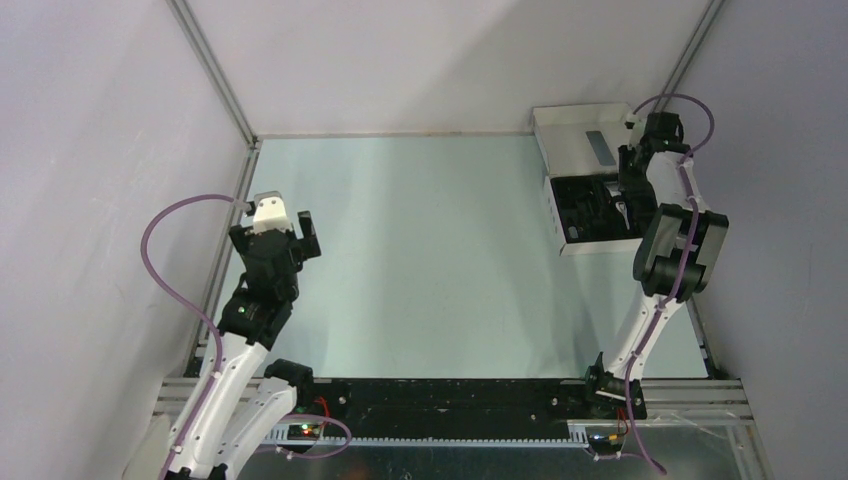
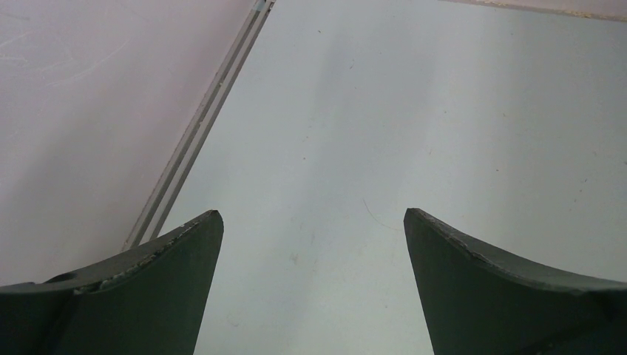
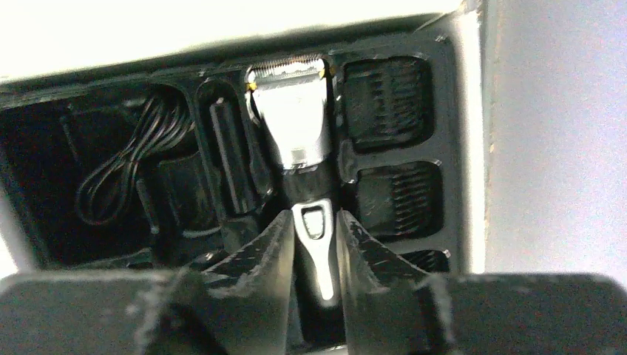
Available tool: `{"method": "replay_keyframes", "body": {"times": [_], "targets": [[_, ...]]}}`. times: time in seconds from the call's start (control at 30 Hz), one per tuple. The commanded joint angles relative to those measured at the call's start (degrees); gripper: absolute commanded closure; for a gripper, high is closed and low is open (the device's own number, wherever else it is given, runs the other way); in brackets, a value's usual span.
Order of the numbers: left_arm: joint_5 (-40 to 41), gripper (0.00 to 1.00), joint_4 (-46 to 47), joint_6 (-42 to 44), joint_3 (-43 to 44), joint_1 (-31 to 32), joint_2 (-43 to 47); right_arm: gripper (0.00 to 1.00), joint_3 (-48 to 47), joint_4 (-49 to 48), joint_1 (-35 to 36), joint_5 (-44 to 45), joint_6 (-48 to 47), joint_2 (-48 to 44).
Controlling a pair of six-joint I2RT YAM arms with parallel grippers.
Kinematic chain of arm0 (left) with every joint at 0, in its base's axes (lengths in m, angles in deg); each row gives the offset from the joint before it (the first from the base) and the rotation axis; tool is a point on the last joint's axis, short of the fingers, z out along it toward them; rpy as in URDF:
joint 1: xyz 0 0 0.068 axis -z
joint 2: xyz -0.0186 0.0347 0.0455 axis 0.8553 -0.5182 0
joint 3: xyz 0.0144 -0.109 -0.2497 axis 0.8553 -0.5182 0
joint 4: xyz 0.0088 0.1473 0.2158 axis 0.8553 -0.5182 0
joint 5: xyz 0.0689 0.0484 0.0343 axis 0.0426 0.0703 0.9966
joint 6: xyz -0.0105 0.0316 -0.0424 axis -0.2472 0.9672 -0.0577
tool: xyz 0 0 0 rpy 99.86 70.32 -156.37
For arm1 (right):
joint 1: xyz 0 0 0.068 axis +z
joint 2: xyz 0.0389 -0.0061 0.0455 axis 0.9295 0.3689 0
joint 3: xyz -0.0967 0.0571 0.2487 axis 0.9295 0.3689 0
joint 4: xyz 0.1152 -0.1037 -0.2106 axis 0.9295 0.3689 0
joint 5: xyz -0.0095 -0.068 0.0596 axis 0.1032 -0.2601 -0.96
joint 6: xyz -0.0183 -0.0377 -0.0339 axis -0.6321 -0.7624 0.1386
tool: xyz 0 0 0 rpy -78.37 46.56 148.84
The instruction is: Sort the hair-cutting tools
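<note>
From above, the white box [image 1: 572,135] lies open at the far right corner of the table [image 1: 420,250], its lid thrown back and its black tray [image 1: 575,205] [image 1: 623,205] on the near half. The right arm bends over the box, with the right gripper above the tray. From this height the arm hides its fingers, and the tools in the tray are only dark shapes. The left gripper [image 1: 276,238] hangs well away from the box, over the opposite side of the table, with its jaws spread. The left wrist view confirms this: the two dark fingers [image 2: 170,281] stand wide apart with only bare tabletop between them, and the box is out of its frame. The right wrist view looks straight into the box. The silver-grey and black hair clipper [image 3: 296,126] lies in the tray's middle slot, its toothed blade toward the lid side of the box. The right gripper's fingers hang over the clipper's lower handle and, as far as the dim picture shows, do not clamp it. In the box's left compartment sits the coiled cable [image 3: 122,170]. A thin black stick brush [image 3: 229,155] lies in the slot just left of the clipper. Two comb attachments [image 3: 388,92] fill pockets on its right, by the box's wall.
</note>
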Motion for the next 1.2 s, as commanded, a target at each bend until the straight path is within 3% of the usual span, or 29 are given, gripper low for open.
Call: {"method": "replay_keyframes", "body": {"times": [0.0, 0.1, 0.33, 0.63, 1.17], "targets": [[-1.04, 0.0, 2.74, -0.41, -0.32, -0.92, 0.19, 0.64, 2.56, 1.25, 3.83, 0.11, 6.36, -7.14], [-1.32, 0.0, 3.29, -0.6, -0.63, -0.96, 1.06, 0.57, 7.04, -0.46, 6.71, 0.84, 9.0, -11.67], [-1.76, 0.0, 4.09, -1.08, -1.59, -0.98, 2.74, 0.52, 13.96, -2.33, 14.19, 5.2, 12.59, -14.81], [-2.39, 0.0, 4.97, -1.87, -2.47, -0.24, 3.04, 0.55, 14.96, -1.89, 21.68, 7.12, 17.3, -11.16], [-1.02, 0.02, 4.96, -1.86, -2.9, 3.02, 3.02, 0.6, 20.69, -1.97, 23.97, 13.88, 21.76, -10.57]]}}
